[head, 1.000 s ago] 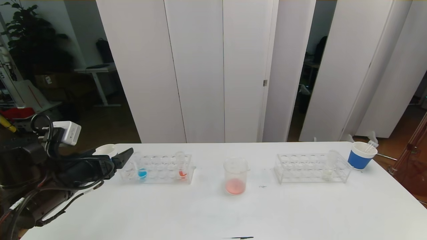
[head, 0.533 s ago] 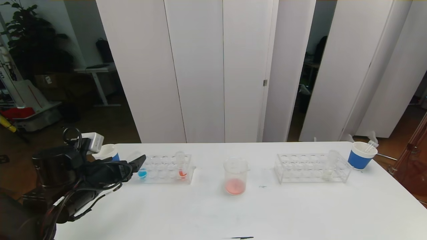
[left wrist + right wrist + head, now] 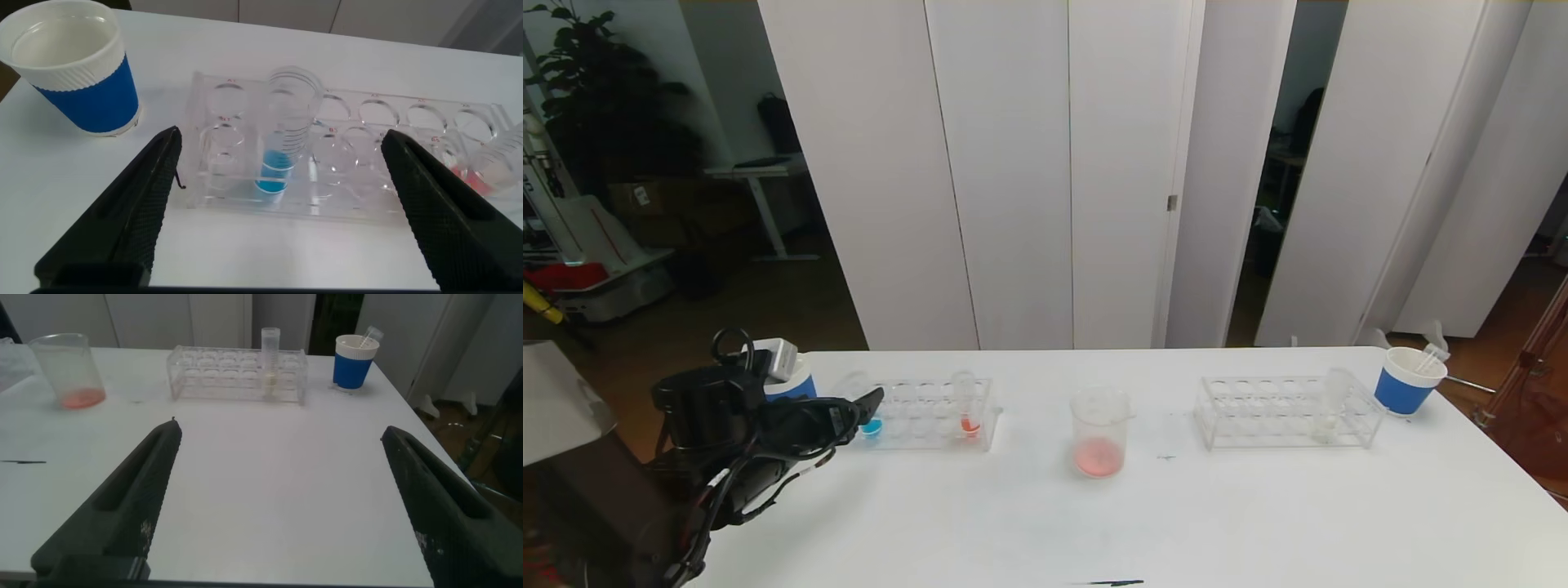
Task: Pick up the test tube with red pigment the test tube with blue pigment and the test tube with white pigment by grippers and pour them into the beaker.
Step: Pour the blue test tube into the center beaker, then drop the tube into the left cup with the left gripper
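Since a second ago the left gripper (image 3: 862,408) has swung in from the left edge of the surface (image 3: 1045,523) and now sits right at the near-left end of the left rack (image 3: 931,416), lower and closer than before. Its fingers (image 3: 135,212) stand wide apart with nothing between them, and in the left wrist view they frame the test tube with blue pigment (image 3: 286,131), which stands upright in a hole near the rack's left end, its blue pigment pooled at the bottom. The fingers do not touch the tube or the rack.

Just beside that end of the rack stands a blue-and-white paper cup (image 3: 73,65), partly hidden behind the arm in the head view. Toward the other end of the same rack a tube with orange-red pigment (image 3: 968,408) stands upright.

Further along, near the middle of the surface, is the beaker (image 3: 1100,433), upright, with a pinkish-red layer at its bottom. Beyond it, well apart, is the right rack (image 3: 1286,412), and the test tube with white pigment (image 3: 270,355) stands upright in a hole near its right end. A second paper cup (image 3: 1406,381) holding small droppers stands just past that rack.

The right gripper (image 3: 278,498) is out of the head view; its own camera shows its fingers spread wide, empty, held above the surface on the right side, well away from the right rack.
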Available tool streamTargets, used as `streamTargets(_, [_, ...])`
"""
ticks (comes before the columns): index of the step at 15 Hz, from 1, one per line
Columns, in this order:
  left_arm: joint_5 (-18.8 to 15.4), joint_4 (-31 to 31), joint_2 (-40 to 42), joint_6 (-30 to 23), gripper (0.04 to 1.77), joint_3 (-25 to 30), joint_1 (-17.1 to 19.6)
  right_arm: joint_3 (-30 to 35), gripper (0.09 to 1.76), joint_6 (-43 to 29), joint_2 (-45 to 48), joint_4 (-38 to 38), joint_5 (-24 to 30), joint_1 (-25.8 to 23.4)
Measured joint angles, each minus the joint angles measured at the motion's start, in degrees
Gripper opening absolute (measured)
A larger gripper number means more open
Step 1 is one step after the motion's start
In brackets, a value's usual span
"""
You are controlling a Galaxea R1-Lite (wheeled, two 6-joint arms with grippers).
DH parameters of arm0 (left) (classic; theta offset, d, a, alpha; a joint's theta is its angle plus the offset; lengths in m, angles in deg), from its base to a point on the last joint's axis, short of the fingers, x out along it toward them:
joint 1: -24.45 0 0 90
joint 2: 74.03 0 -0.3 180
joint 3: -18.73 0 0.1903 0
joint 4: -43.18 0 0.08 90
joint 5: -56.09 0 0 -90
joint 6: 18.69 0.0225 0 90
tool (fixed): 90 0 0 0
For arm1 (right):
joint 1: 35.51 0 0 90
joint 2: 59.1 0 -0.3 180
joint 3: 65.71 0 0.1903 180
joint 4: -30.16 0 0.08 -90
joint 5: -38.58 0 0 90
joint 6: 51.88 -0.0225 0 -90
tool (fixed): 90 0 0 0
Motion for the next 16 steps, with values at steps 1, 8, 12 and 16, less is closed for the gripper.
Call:
streamTargets(1, [0.0,-0.5,-1.0,0.0,1.74,-0.7,0.2,0.0,1.75,0.0,0.0,0.0,0.0,0.0])
streamTargets(8, [1.9,-5.0,-7.4,0.0,1.74,-5.1,0.8,0.0,1.75,0.0,0.0,0.0,0.0,0.0])
streamTargets(12, [3.6,-5.9,-9.6,-0.5,1.74,-7.1,0.9,0.0,1.75,0.0,0.0,0.0,0.0,0.0])
streamTargets(16, [3.8,-6.5,-11.7,-0.6,1.74,-8.1,0.8,0.0,1.75,0.0,0.0,0.0,0.0,0.0])
